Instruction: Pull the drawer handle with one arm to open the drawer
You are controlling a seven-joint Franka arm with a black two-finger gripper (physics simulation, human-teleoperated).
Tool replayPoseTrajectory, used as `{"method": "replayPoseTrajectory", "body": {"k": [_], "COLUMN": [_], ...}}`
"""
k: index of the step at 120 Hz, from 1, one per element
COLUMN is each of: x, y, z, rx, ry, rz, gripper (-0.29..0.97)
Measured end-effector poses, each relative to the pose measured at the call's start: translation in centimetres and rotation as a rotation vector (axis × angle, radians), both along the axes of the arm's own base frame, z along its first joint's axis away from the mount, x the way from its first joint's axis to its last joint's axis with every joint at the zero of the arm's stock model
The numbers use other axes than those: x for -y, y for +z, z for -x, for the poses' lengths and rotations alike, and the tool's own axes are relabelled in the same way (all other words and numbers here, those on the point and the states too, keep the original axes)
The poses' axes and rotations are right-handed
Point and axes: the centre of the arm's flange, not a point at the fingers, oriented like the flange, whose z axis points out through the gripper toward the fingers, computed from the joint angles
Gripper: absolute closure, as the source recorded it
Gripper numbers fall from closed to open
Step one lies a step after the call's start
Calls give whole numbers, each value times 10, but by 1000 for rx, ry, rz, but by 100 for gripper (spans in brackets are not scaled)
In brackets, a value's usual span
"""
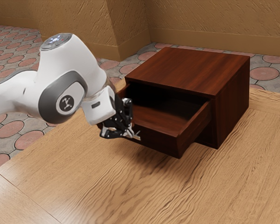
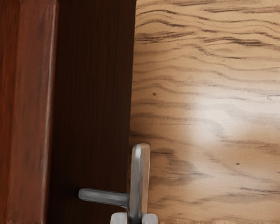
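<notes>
The tabletop (image 1: 130, 186) is a broad surface of light brown wood with dark wavy grain, and it takes the near half of the exterior view. Directly on it stands one thing, a dark reddish-brown wooden cabinet (image 1: 191, 70) of box shape, upright, near the far edge of the tabletop. Its drawer (image 1: 172, 123) is drawn out toward the exterior view's left, over the wood, with a shadow beneath it. In the wrist view the grey metal drawer handle (image 2: 140, 182) shows over the same grained wood.

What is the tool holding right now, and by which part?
The tool is clamped on the silver metal drawer handle, gripping its long bar just beside one mounting post.
</notes>
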Motion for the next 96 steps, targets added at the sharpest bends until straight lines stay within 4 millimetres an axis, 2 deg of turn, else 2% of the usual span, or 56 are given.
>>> {"method": "replayPoseTrajectory", "body": {"k": [3, 10, 15, 25, 31, 38, 45, 61, 96], "x": [7, 45, 59, 71, 73, 76, 88, 103, 108], "y": [8, 36, 58, 99, 133, 172, 196, 203, 200], "z": [7, 27, 43, 71, 86, 96, 100, 99, 114], "rx": [13, 66, 110, 186, 235, 266, 259, 182, 79], "ry": [-12, -82, -109, -133, -138, -140, -164, -186, -163], "rz": [-3, -8, -11, -15, -8, 3, 14, 15, 17], "gripper": [70, 62, 54, 38, 29, 22, 16, 8, 2]}}
